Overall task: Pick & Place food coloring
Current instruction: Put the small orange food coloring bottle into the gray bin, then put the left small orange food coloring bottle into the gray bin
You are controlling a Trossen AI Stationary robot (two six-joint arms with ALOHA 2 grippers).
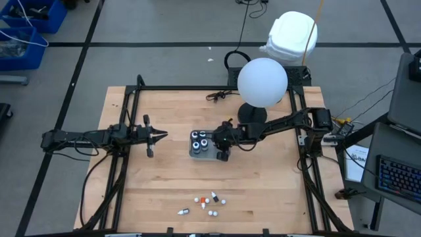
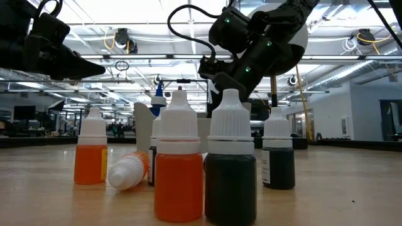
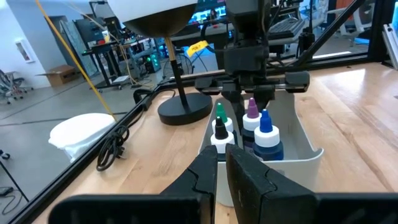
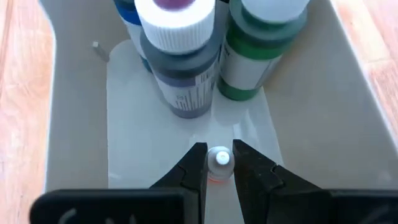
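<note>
An opaque grey tray [image 1: 193,155] at mid-table holds several larger bottles [image 1: 200,139] with coloured caps [image 3: 252,121], standing upright on its floor. My right gripper [image 1: 222,150] slants down into the tray's near-right part, nearly shut around a tiny white-capped reddish dropper bottle [image 4: 219,159]. Several more food coloring dropper bottles [image 1: 205,201] stand near the table's front edge, orange and dark ones [image 2: 179,169], three lying on their sides [image 2: 129,171]. My left gripper [image 1: 161,135] waits shut, level, left of the tray. My right gripper has the tiny bottle's white cap [image 4: 219,157] between its two fingertips [image 4: 198,163], coming slanting down from the table's right. The bottle is upright, its reddish body below the fingers, over the tray floor [image 4: 155,143]. Whether it rests on the floor I cannot tell.
A lamp with a white globe [image 1: 262,80] and a dark round base [image 1: 252,113] stands just behind the tray, a cable [image 1: 217,95] beside it. Dark frame rails [image 1: 131,112] run along the table's sides. Bare wood lies between the tray and the loose bottles.
</note>
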